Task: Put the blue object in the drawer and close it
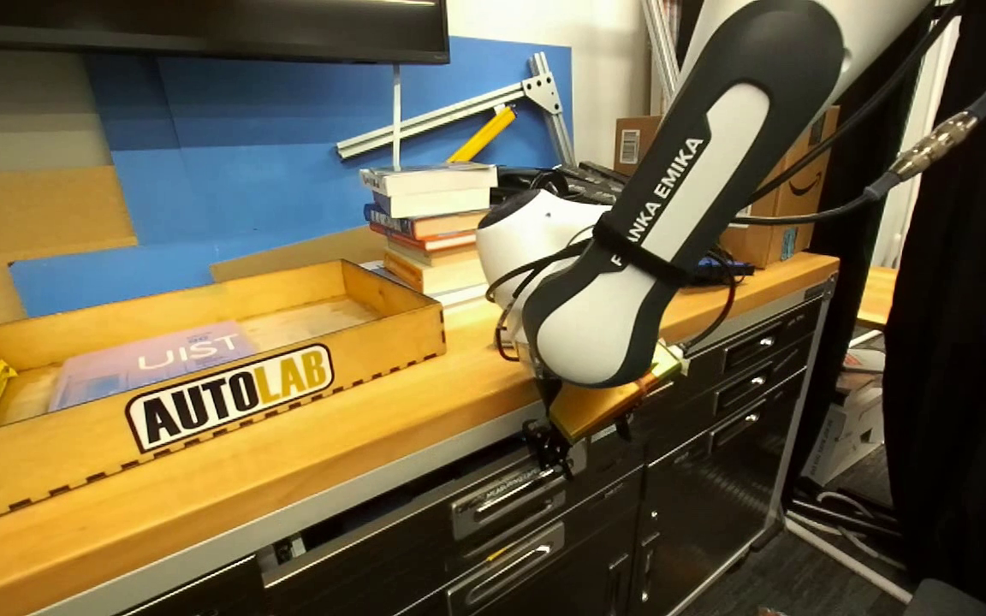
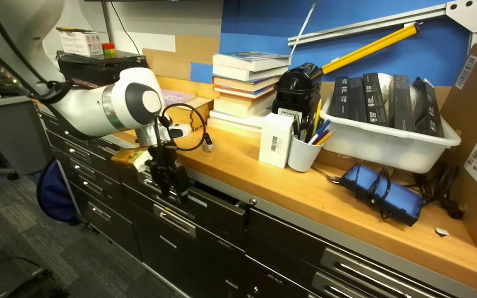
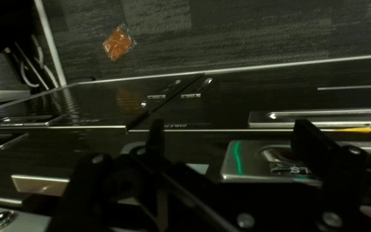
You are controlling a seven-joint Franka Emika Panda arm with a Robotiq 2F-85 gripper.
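Observation:
The drawer [image 1: 356, 543] is a dark, shallow metal drawer just under the worktop, pulled partly out. Its front also shows in an exterior view [image 2: 222, 217], and its silver handle plate [image 3: 245, 159] fills the middle of the wrist view. My gripper [image 3: 232, 137] is open with nothing between its fingers, pointing down at the drawer front. It is near the handle in both exterior views [image 1: 589, 441] [image 2: 175, 192]. The blue object is not clearly visible. A tiny teal patch shows at the drawer opening behind the gripper, but I cannot tell what it is.
The worktop edge [image 1: 424, 428] overhangs the drawer. A wooden AUTOLAB tray [image 1: 228, 393], a book stack [image 2: 246, 87], a pen cup [image 2: 302, 155], a white bin [image 2: 387, 142] and a blue corded device [image 2: 381, 192] stand on the worktop. Another handle [image 1: 506, 569] sits below the drawer.

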